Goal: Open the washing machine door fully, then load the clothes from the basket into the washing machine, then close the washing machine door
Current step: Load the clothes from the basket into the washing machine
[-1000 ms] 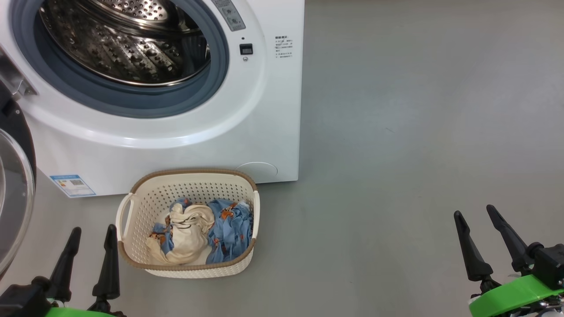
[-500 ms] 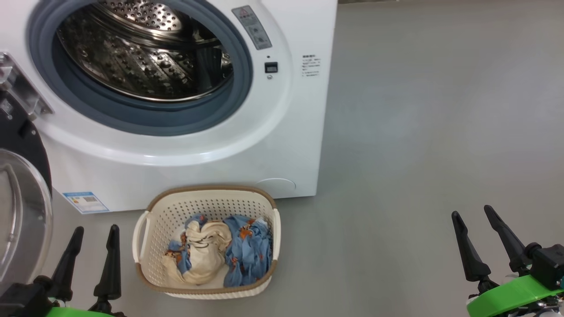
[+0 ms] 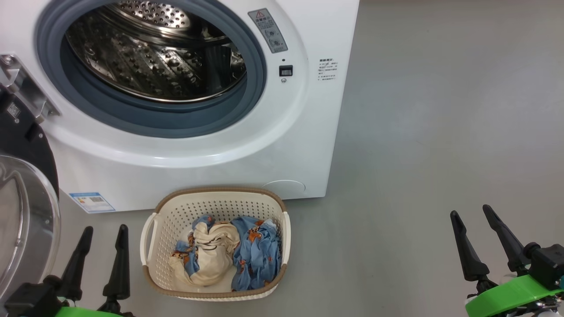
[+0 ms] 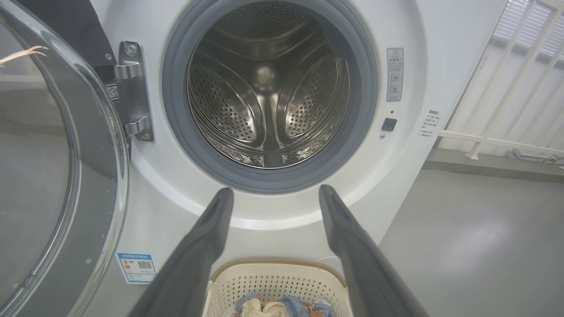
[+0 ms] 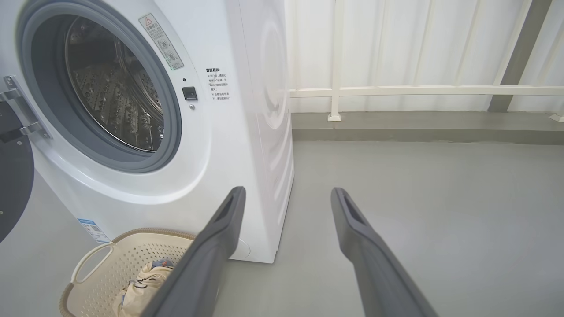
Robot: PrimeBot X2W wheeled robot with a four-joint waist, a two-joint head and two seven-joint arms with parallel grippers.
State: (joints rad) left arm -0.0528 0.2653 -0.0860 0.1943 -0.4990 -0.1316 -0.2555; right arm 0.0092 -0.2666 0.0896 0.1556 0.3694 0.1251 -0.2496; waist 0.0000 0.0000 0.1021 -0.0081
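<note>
At the far left the door [image 3: 20, 211] is standing swung out on its hinge, clear of the opening, so the opening step is looking done. I judge loading to be the step now in hand.

The left gripper [image 3: 105, 229] is hanging low just beside the basket [image 3: 220, 190], its jaws spread apart and holding nothing. It is sitting nearer the load, so it is looking like the arm to use. It is also working between door and basket, so any sideways swing is risking a knock on the glass.

The clothes [image 3: 229, 255] are lying bunched in the basket, cream piece towards the left, blue ones to the right, none yet moved. The basket is sitting on the floor [image 3: 440, 110] right in front of the washer [image 3: 211, 163], below its opening. A good pick is probably coming straight down onto the raised folds in the middle, keeping the fingertips off the perforated walls. It is then lifting high enough for trailing cloth to clear the rim.

Above, the drum [image 3: 154, 57] is showing bare steel. The release is best made well past the ring [image 3: 176, 125], so nothing is hanging over it when the door closes.

The right gripper [image 3: 470, 211] is waiting well apart at the lower right over bare floor, jaws likewise parted and carrying nothing.
</note>
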